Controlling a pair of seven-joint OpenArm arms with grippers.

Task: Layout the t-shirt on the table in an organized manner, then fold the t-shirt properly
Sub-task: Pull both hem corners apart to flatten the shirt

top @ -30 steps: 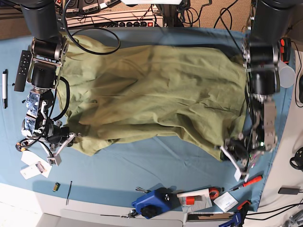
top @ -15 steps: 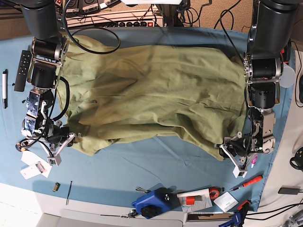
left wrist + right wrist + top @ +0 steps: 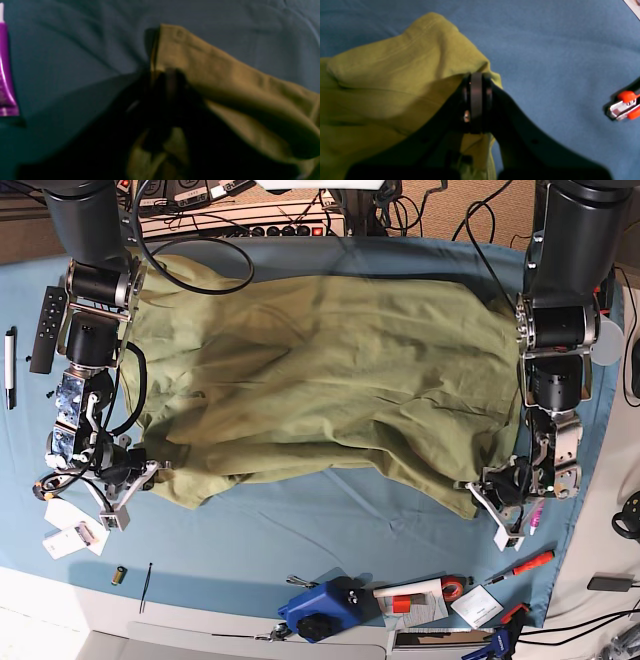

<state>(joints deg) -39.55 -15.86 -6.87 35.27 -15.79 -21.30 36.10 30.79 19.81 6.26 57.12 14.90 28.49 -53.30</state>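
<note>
The olive-green t-shirt (image 3: 320, 370) lies spread and wrinkled across the light-blue table (image 3: 300, 530). In the base view my left gripper (image 3: 487, 502) sits at the shirt's front right corner. The left wrist view shows the left gripper (image 3: 167, 80) dark and blurred, closing on a hemmed corner of the t-shirt (image 3: 225, 75). My right gripper (image 3: 140, 478) is at the shirt's front left corner. In the right wrist view the right gripper (image 3: 476, 82) has its jaws pressed together on the t-shirt's (image 3: 395, 75) edge.
A purple tube (image 3: 535, 518) lies just right of the left gripper, and a red-handled tool (image 3: 535, 563) lies in front of it. A blue device (image 3: 322, 608) sits at the front edge. A remote (image 3: 47, 328), a pen (image 3: 10, 368) and white cards (image 3: 75, 530) lie at the left.
My left gripper has gone from open to nearly shut on the shirt's front right corner, and its arm has moved down slightly. The right arm has not moved.
</note>
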